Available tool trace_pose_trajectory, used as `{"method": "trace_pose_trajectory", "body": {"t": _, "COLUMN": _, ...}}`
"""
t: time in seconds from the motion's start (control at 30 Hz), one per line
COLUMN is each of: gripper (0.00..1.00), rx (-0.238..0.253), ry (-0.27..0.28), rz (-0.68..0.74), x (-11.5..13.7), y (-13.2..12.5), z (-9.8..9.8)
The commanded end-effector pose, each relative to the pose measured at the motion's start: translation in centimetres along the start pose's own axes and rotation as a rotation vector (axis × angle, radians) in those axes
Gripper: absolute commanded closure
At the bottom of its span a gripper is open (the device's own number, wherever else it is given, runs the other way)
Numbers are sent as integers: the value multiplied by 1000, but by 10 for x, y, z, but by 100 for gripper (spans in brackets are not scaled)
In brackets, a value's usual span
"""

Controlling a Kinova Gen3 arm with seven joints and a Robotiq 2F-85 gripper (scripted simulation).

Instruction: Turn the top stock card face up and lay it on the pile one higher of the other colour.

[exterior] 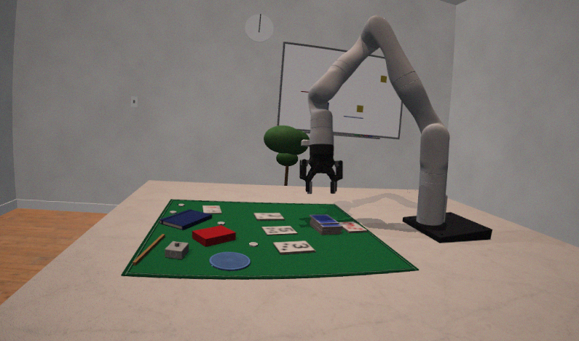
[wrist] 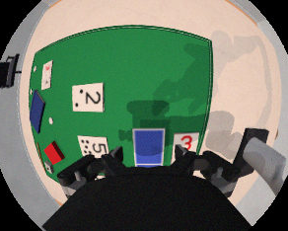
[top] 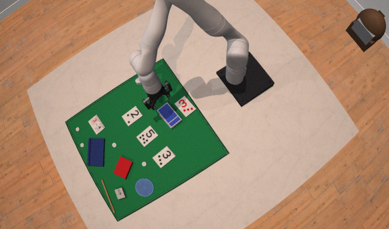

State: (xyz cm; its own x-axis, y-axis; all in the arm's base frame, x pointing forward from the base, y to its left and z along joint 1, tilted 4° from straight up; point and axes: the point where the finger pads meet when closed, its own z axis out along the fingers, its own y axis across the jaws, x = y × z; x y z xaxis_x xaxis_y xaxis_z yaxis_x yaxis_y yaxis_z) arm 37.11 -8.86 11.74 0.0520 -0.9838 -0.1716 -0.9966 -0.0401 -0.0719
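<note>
The face-down stock is a stack of blue-backed tiles near the back right of the green mat. Its top tile lies a little shifted on the stack. A red 3 lies face up right beside it. A black 2, a black 5 and a black 3 lie face up to its left and front. My gripper is open and empty, well above the mat just behind the stock.
On the mat's left part are a blue book, a red box, a blue disc, a small grey block, a pencil, a small printed card and white chips. The arm's black base stands off the mat to the right.
</note>
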Motion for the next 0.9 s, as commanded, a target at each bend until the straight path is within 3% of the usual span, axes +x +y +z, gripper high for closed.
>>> {"method": "trace_pose_trajectory", "body": {"t": 0.0, "gripper": 15, "rx": 2, "ry": -37, "rz": 30, "x": 11, "y": 2, "z": 1}}
{"method": "trace_pose_trajectory", "body": {"t": 0.17, "gripper": 15, "rx": 1, "ry": -107, "rz": 30, "x": 12, "y": 2, "z": 1}}
{"method": "trace_pose_trajectory", "body": {"t": 0.47, "gripper": 15, "rx": 0, "ry": -176, "rz": 29, "x": 13, "y": 2, "z": 1}}
{"method": "trace_pose_trajectory", "body": {"t": 0.87, "gripper": 15, "rx": 1, "ry": -193, "rz": 29, "x": 13, "y": 2, "z": 1}}
